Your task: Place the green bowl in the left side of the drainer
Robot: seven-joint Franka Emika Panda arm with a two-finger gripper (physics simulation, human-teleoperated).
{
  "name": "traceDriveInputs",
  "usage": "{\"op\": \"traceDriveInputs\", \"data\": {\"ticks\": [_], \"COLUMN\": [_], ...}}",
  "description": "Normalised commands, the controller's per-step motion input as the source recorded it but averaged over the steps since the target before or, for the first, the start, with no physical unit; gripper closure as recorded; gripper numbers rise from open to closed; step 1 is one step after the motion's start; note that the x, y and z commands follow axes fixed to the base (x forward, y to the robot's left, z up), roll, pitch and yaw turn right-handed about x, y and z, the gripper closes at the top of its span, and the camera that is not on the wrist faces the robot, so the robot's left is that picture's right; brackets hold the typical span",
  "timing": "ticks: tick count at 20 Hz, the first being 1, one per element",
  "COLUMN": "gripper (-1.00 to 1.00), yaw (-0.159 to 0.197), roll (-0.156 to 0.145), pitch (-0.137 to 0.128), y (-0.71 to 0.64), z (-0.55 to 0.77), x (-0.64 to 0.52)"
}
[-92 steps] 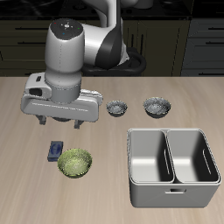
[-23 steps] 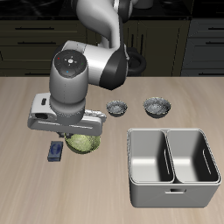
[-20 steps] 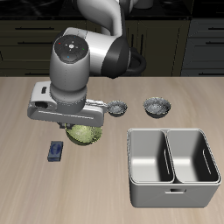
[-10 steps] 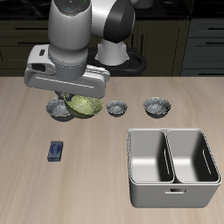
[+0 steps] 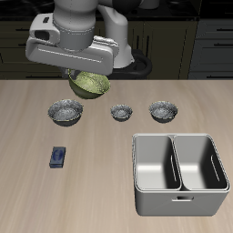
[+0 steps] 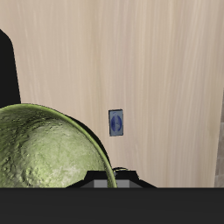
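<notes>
1. Fingers (image 5: pixel 88 80) are closed on the rim of the green bowl (image 5: pixel 90 84), as far as I can see (their tips are hidden under the hand).
2. I have the bowl lifted clear of the tabletop (image 5: pixel 100 182), above the largest grey bowl (image 5: pixel 65 111).
3. Pickup looks done. Left, I judge: carry it over to the drainer (image 5: pixel 180 173), lower into its left compartment (image 5: pixel 201 165), release.

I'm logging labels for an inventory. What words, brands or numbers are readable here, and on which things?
None can be read.
The small blue object has a pale mark, too blurred to read.
The green bowl, grey bowls and drainer show no text.
</notes>
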Motion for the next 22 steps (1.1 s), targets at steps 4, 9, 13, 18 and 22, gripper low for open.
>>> {"op": "traceDriveInputs", "data": {"ticks": [4,9,13,18,22], "gripper": [1.00,1.00,1.00,1.00,1.00], "yaw": [0.003,0.029,0.007,0.012,0.006], "roll": [0.024,0.036,0.065,0.067,0.028], "pitch": [-0.054,-0.038,-0.035,-0.038,-0.027], "y": [0.19,0.34,0.43,0.62,0.37], "z": [0.34,0.18,0.19,0.19,0.08], "x": [-0.10,-0.01,0.00,0.11,0.14]}}
